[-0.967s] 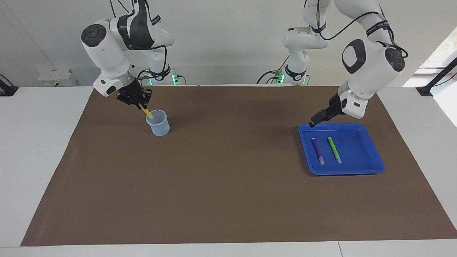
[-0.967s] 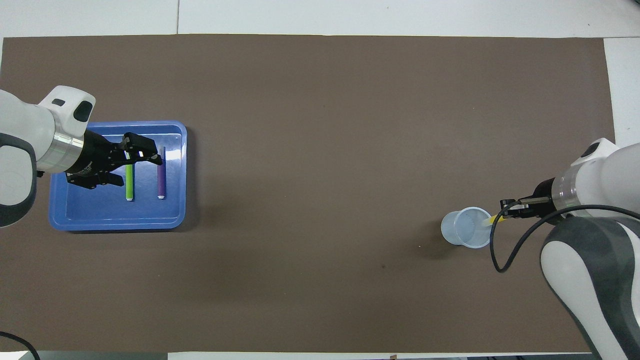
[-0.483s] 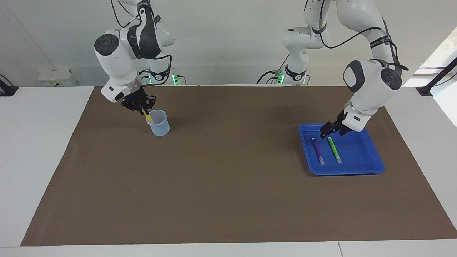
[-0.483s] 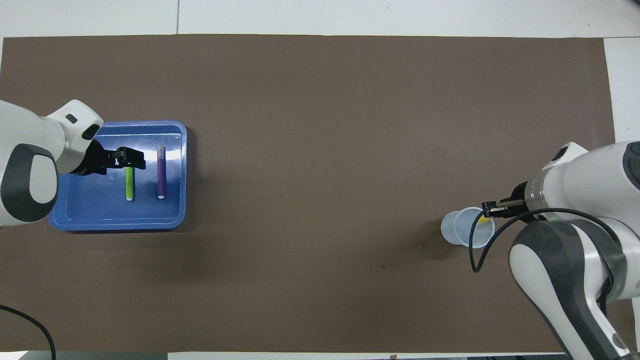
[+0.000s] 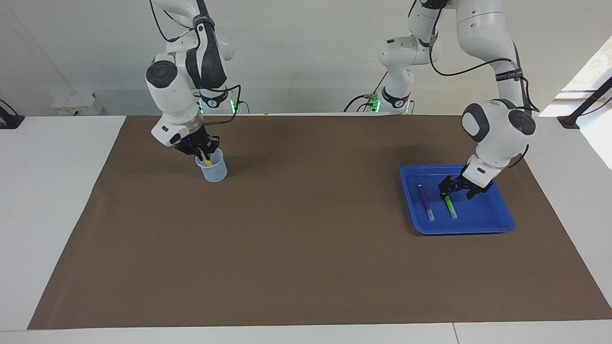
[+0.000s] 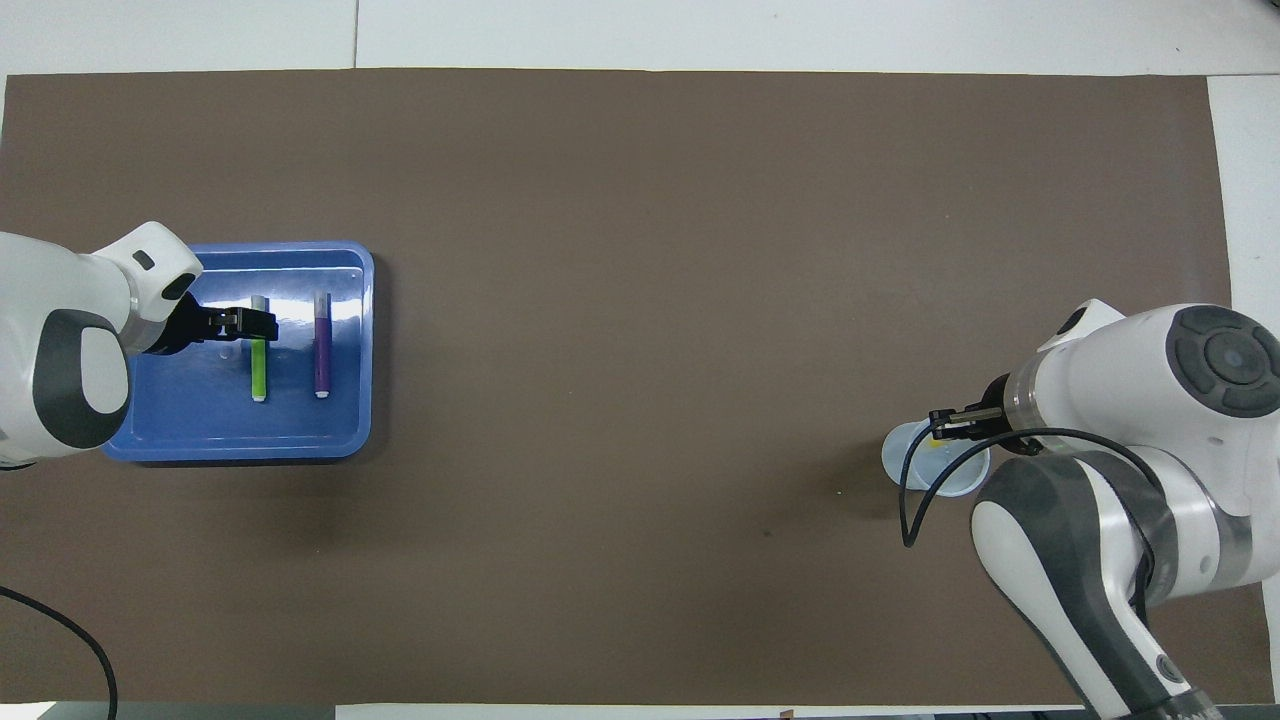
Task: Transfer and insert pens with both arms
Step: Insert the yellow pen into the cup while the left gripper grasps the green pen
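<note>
My right gripper (image 5: 202, 151) is shut on the yellow pen (image 5: 207, 161) and holds it tilted, lower end inside the pale blue cup (image 5: 213, 172). In the overhead view this gripper (image 6: 945, 424) is over the cup's (image 6: 912, 465) rim. The purple pen (image 5: 424, 200) and the green pen (image 5: 451, 208) lie side by side in the blue tray (image 5: 459, 230). My left gripper (image 5: 458, 191) is open, low over the green pen's half farther from the robots. In the overhead view it (image 6: 252, 322) covers part of the green pen (image 6: 259, 365), beside the purple pen (image 6: 322, 345).
A brown mat (image 5: 306, 239) covers the table; white table shows round it. The tray (image 6: 230, 447) stands toward the left arm's end, the cup toward the right arm's end. Bare mat lies between them.
My right gripper has come over the cup and lowered the yellow pen into it. My left gripper has come down from above the tray's edge to the green pen.
</note>
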`<move>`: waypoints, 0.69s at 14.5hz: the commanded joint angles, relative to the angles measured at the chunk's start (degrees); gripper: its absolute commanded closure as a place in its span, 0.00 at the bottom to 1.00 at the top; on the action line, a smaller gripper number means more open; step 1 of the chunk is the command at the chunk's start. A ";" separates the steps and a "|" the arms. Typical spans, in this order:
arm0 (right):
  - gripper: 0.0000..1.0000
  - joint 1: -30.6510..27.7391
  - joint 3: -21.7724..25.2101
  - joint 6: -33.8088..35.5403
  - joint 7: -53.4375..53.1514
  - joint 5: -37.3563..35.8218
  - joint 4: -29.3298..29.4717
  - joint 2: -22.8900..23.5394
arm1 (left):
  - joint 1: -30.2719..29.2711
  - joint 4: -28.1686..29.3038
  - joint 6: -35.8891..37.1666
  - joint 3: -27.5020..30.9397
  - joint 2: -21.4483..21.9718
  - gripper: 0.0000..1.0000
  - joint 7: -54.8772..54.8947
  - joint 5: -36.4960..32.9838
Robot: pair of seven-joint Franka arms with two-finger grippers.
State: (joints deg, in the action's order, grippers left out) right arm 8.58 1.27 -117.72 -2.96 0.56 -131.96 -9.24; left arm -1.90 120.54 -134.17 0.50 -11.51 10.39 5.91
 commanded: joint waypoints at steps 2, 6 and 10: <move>1.00 -0.15 -0.04 -4.26 -1.00 -1.18 -3.39 -0.43 | 0.50 0.57 -2.67 -0.24 -1.58 0.06 0.59 -1.86; 1.00 -0.15 -0.04 -4.89 -1.08 -1.27 -4.18 -0.60 | 0.50 0.57 -2.85 -0.32 -2.38 0.16 0.59 -4.68; 0.49 -0.15 -0.04 -4.72 -1.26 -1.18 -4.54 -0.69 | 0.50 0.66 -2.67 -0.32 -2.38 0.19 0.51 -4.68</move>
State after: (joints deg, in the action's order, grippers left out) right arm 8.58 1.30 -121.44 -2.97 0.56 -134.92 -9.26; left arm -1.74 120.55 -135.50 -0.02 -13.85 10.71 2.42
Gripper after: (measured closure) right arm 0.775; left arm 0.185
